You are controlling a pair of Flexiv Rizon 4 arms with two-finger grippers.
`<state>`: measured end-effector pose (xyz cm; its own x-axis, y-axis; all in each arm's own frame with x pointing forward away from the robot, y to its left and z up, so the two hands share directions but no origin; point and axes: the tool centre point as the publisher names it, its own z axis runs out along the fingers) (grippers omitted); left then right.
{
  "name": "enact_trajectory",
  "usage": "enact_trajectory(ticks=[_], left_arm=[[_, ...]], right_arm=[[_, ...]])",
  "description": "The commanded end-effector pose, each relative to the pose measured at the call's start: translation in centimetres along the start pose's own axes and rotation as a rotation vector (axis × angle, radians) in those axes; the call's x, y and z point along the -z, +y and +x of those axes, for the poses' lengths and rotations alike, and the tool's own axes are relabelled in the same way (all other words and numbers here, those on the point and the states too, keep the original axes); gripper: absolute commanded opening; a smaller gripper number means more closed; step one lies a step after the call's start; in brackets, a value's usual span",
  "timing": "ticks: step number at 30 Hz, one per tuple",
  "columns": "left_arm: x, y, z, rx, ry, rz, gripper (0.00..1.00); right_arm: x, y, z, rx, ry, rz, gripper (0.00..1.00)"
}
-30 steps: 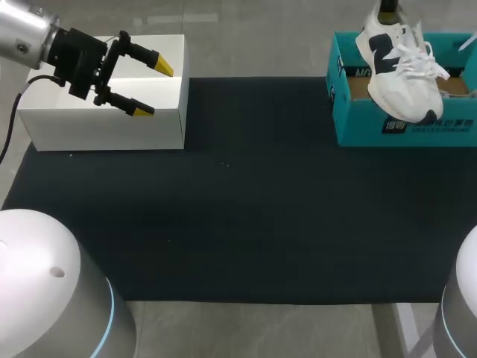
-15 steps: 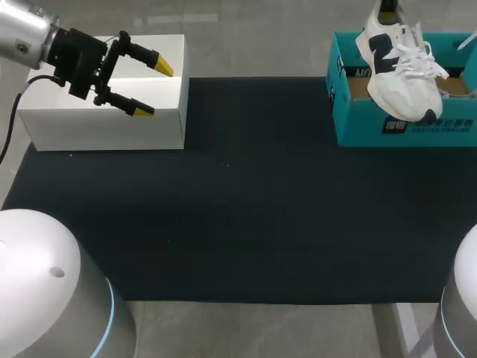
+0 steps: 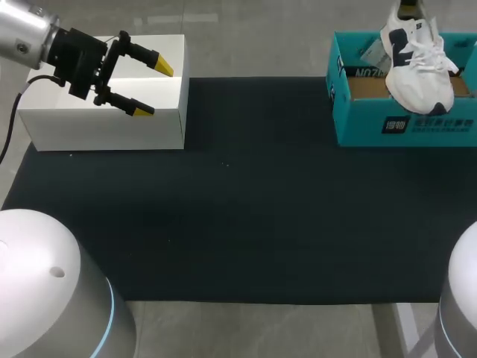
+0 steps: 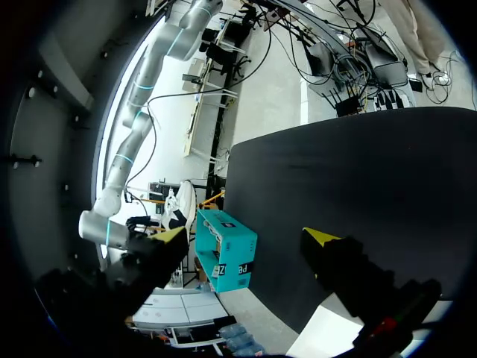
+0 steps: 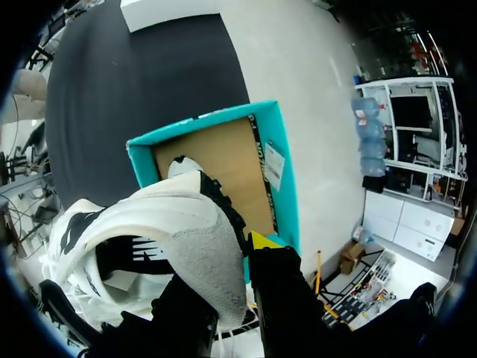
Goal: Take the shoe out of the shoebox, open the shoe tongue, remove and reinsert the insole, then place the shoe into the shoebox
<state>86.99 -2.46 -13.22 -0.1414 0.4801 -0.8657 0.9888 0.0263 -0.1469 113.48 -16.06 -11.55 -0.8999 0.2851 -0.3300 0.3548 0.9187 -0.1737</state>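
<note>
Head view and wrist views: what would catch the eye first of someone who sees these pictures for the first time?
The white shoe with dark patches hangs over the teal shoebox at the table's far right, and the right gripper is pinching its heel. At the far left, the left gripper hovers open above a white box.
</note>
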Motion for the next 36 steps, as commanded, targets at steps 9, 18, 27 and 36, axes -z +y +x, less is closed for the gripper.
enact_trajectory(ticks=[9,18,27,36], left_arm=[[0.0,0.1,0.0,-0.001,0.003,0.001,1.00],[0.0,0.1,0.0,-0.001,0.003,0.001,1.00],[0.0,0.1,0.0,-0.001,0.003,0.001,1.00],[0.0,0.1,0.0,-0.001,0.003,0.001,1.00]], right_arm=[[-4.4,-3.3,-6.9,-0.075,0.064,0.042,0.00],[-7.7,-6.4,-9.4,-0.157,0.081,0.058,0.00],[-9.2,-8.8,-10.3,-0.148,0.085,0.067,0.00],[-10.5,-11.2,-10.7,-0.136,0.080,0.075,0.00]])
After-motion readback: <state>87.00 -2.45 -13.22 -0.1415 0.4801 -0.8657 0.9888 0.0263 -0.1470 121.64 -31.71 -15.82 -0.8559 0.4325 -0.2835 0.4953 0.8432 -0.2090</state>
